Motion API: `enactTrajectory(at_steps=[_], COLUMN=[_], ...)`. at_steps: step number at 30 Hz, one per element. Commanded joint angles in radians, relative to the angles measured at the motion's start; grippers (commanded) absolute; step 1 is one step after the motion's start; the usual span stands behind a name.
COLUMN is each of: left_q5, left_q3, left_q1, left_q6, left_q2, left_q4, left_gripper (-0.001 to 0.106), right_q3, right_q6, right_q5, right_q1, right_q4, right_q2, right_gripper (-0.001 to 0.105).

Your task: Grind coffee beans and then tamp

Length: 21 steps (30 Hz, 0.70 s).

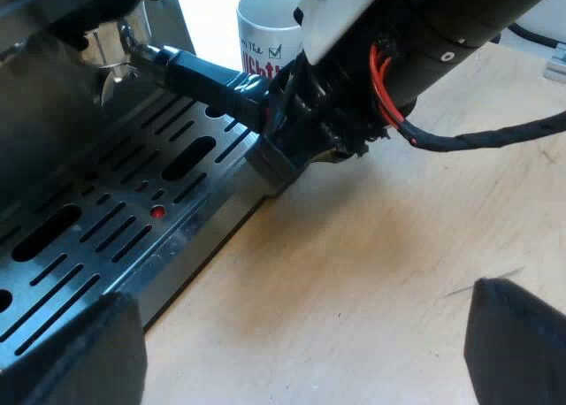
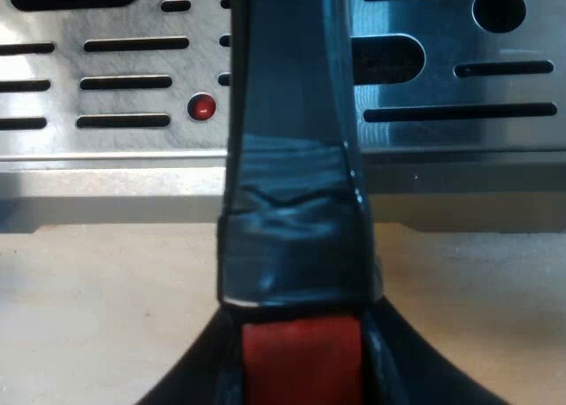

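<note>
The metal holder (image 1: 110, 47) has its head up under the espresso machine's (image 1: 53, 7) front overhang, above the drip tray (image 1: 88, 228). Its dark, tape-wrapped handle (image 1: 212, 82) sticks out over the tray's edge. My right gripper (image 1: 283, 149) is shut on the end of that handle. In the right wrist view the handle (image 2: 292, 157) runs straight away from the camera, and its red end (image 2: 301, 361) sits between the right gripper's fingers (image 2: 398, 361). My left gripper (image 1: 301, 334) hovers open over the wooden table beside the tray, holding nothing.
A white mug (image 1: 265, 34) with printed lettering stands on the table behind the right arm. The slotted steel drip tray (image 2: 460, 69) has a small red float button (image 2: 202, 106). Bare wooden tabletop (image 1: 371, 263) stretches beyond the tray's edge.
</note>
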<state>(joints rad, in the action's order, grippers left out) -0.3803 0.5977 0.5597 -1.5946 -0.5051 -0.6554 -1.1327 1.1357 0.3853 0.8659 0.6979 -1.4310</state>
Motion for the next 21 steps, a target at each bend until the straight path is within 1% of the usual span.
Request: enactTrajectory(at_steps=[1,4,12,14,21], left_q5=[-0.006,-0.006,-0.006,-0.006,-0.006], left_q3=[0.001,0.001,0.001,0.001,0.001], left_q1=[0.004,0.004,0.004,0.004,0.004], left_q6=[0.006,0.006,0.006,0.006,0.006], left_q2=[0.002,0.002,0.002,0.002,0.002], left_q4=[0.003,0.003,0.003,0.003,0.003], left_gripper=[0.079,0.079,0.079,0.079,0.079], right_q3=[-0.008,-0.008,-0.008,-0.008,-0.008], right_q6=[0.014,0.007,0.003,-0.012,-0.012], right_q5=[-0.007,0.015,0.025,0.022,0.022], right_q1=[0.016,0.026,0.046,0.046,0.046], right_q4=[0.005,0.034,0.041,0.055,0.098], right_q2=[0.002,0.002,0.005,0.032,0.055], right_gripper=[0.0,0.0,0.0,0.0,0.0])
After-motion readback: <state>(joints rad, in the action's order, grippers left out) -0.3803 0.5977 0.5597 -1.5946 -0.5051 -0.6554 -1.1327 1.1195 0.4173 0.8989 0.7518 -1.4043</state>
